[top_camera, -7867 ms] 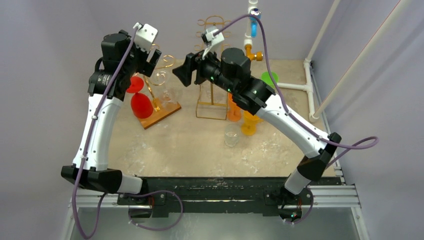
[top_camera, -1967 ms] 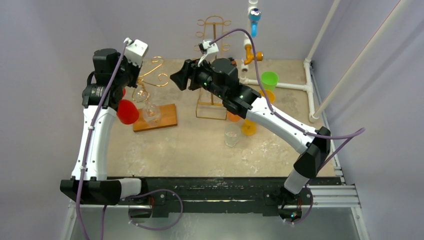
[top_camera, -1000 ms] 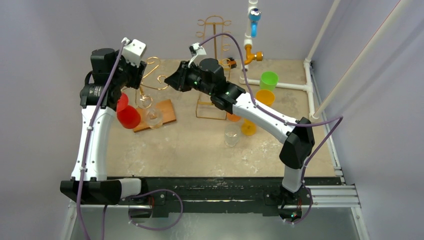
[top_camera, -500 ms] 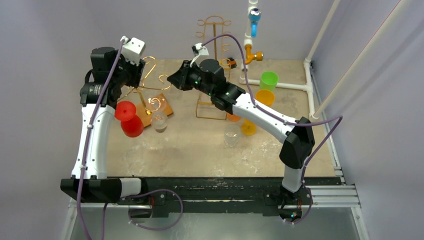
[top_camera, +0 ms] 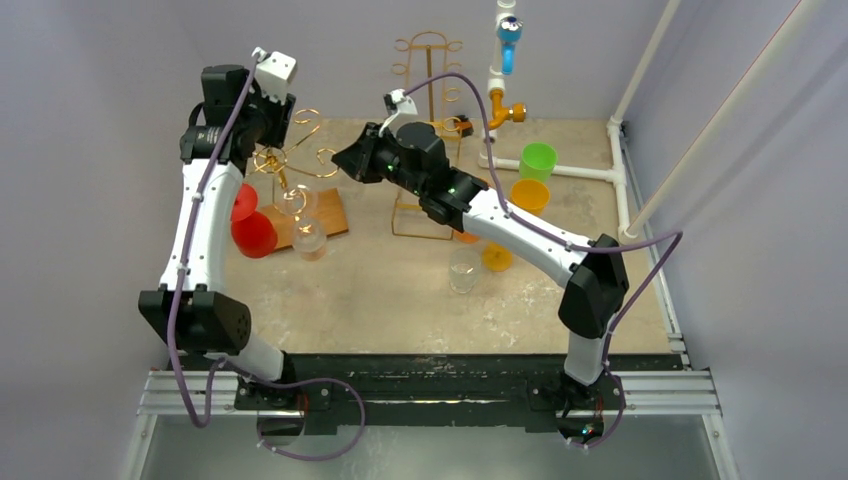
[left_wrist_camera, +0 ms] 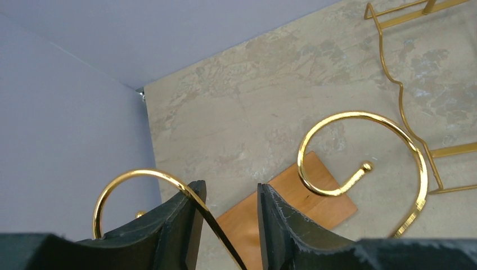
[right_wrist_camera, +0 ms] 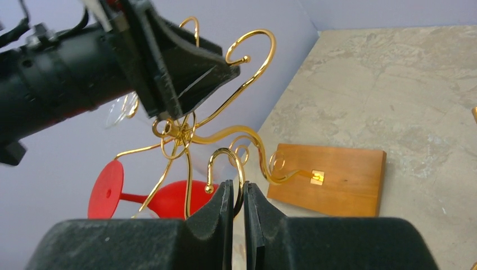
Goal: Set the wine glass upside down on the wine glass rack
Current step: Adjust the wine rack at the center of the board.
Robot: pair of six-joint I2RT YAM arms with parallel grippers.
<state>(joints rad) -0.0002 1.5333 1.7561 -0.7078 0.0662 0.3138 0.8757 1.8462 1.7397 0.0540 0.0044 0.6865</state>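
Done so far: Neither tool carries a glass. The red wine glass (top_camera: 255, 236) and the clear wine glass (top_camera: 309, 240) both sit in among the gold arms of the wine glass rack (top_camera: 335, 212). I judge both to be hung already, though the hooks under their feet are too fine or too hidden to confirm.
Left to do: Probably only steadying the rack and letting go of it. I cannot tell which of the two glasses the task means.
Where the glasses are: The red one is at the rack's left side. The clear one is just in front of the wooden base (right_wrist_camera: 332, 180), toward the near edge of the surface (top_camera: 400, 290).
Red glass, pointing: The foot is uppermost and the bowl below, with the mouth toward the surface. The long axis runs along the stem, close to upright with a slight lean.
Clear glass, pointing: The foot ring shows above the bowl, so it also looks inverted. It is too transparent to judge any lean.
Left tool (left_wrist_camera: 230, 190): The jaws stand partly apart. A gold curl of the rack passes between them and lies against one finger only, so it is not pinched.
Right tool (right_wrist_camera: 238, 187): The jaws are almost closed, pinching a small gold hook loop of the rack.
Rack base: It appears to lie flat on the surface.
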